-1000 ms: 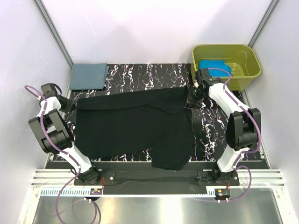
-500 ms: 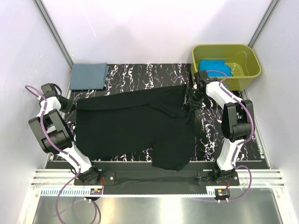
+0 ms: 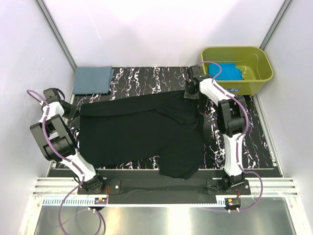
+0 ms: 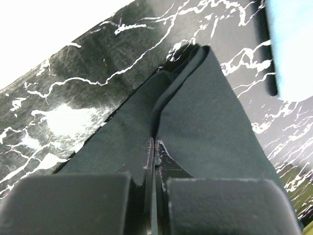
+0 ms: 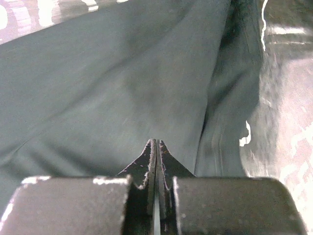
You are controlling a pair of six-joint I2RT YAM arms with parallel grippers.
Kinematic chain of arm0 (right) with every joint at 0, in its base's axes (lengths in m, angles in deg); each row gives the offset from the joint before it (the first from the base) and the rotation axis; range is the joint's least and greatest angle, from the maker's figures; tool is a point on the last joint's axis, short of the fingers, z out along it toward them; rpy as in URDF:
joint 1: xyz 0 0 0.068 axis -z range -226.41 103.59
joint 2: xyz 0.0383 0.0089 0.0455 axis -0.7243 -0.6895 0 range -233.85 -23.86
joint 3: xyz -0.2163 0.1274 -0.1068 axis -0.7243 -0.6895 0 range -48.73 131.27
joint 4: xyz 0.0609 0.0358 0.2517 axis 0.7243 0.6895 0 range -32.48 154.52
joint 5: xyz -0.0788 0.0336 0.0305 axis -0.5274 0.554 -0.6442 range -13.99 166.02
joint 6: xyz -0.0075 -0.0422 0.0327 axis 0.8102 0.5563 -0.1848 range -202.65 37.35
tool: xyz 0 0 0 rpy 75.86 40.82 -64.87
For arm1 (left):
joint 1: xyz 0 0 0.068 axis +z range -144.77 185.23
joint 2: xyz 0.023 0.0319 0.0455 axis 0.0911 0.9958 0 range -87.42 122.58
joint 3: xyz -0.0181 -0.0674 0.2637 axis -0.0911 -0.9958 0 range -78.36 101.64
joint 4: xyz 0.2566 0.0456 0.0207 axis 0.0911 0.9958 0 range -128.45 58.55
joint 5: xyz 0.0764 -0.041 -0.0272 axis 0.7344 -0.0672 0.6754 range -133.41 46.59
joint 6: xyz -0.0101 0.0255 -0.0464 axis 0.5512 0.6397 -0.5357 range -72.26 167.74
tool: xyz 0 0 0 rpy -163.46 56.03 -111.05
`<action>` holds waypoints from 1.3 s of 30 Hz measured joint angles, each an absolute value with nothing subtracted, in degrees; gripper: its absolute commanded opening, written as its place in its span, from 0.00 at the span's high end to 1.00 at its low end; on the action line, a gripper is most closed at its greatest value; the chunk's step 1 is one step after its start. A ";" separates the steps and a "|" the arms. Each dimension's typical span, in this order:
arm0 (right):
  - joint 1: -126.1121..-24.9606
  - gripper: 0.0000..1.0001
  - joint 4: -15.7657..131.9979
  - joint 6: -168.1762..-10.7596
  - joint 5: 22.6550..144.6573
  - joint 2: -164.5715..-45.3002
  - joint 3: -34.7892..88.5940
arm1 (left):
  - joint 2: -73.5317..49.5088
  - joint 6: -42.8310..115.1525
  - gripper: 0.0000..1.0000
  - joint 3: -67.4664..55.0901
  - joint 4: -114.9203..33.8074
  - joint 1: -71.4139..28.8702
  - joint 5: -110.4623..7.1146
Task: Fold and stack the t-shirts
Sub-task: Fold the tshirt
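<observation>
Left hand is pinched shut on a corner of the black t-shirt, which is spread across the table. The right hand is closed above its far edge, and a grip cannot be told.

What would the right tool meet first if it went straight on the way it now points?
The black t-shirt: its cloth lies directly ahead of the right tool, seemingly touching it.

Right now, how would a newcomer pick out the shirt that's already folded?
Start at the black marbled tabletop and go to its far left corner. The slate grey-blue t-shirt lies there as a flat, neat rectangle. The black t-shirt sprawls across the middle, and the turquoise t-shirt sits in the olive tub.
</observation>
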State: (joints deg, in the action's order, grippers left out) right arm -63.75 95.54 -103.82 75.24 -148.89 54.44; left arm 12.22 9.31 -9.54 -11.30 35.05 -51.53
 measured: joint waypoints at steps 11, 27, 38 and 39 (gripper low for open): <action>-63.45 0.97 98.08 -103.10 70.21 -164.82 73.96 | 12.22 9.22 1.00 -10.28 -11.16 35.05 -51.31; -63.21 0.47 108.66 -102.66 73.43 -161.87 78.33 | 12.22 8.74 1.00 -10.44 -11.27 35.05 -51.60; -58.35 0.47 104.81 -102.44 83.92 -129.76 42.47 | 12.17 9.22 1.00 -10.57 -11.32 35.05 -51.86; -57.76 0.47 104.09 -102.47 84.92 -129.85 40.39 | 12.17 9.33 1.00 -10.57 -11.34 35.05 -51.86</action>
State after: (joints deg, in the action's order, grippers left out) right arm -57.76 104.09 -102.47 84.92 -129.85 40.39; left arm 12.17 9.33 -10.57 -11.34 35.05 -51.86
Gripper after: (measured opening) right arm 0.527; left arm 0.009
